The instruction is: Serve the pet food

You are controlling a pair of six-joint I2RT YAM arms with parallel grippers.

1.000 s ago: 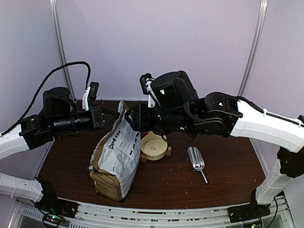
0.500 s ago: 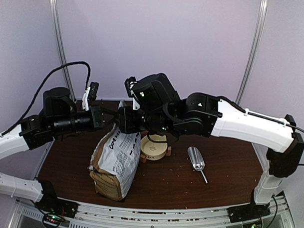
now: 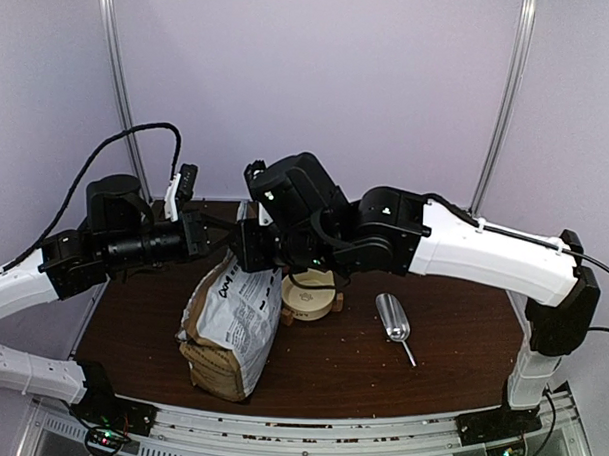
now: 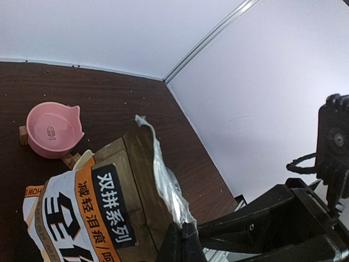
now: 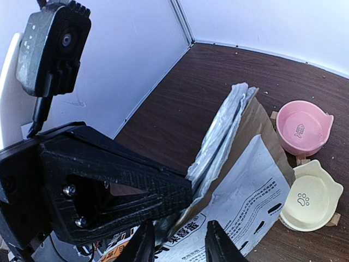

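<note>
While no kibble has reached a bowl yet, I judge the serving is at its very start: we are only opening the bag.

From above, the bag (image 3: pixel 231 321) stands slumped on the dark wood-grain worktop (image 3: pixel 460 364), its printed skin crinkled. The left end effector (image 3: pixel 227 237) is pressed together on the top lip, and the right end effector (image 3: pixel 242 254) sits just beside it. A rounded cream bowl (image 3: pixel 310 293) is empty. The silver metal scoop (image 3: pixel 393 319) lies untouched, well apart from the bag.

Through the left wrist camera, my fingers pinch a thin, wrinkled, silvery foil lining. A glossy pink bowl (image 4: pixel 52 128) with cat ears and a fish mark is empty too.

Through the right wrist camera, the right fingers stand spread on either side of the lip, not clamped as far as I can tell. Kibble shows nowhere; I presume it is inside the bag. What is left is to widen the mouth, scoop and fill.
</note>
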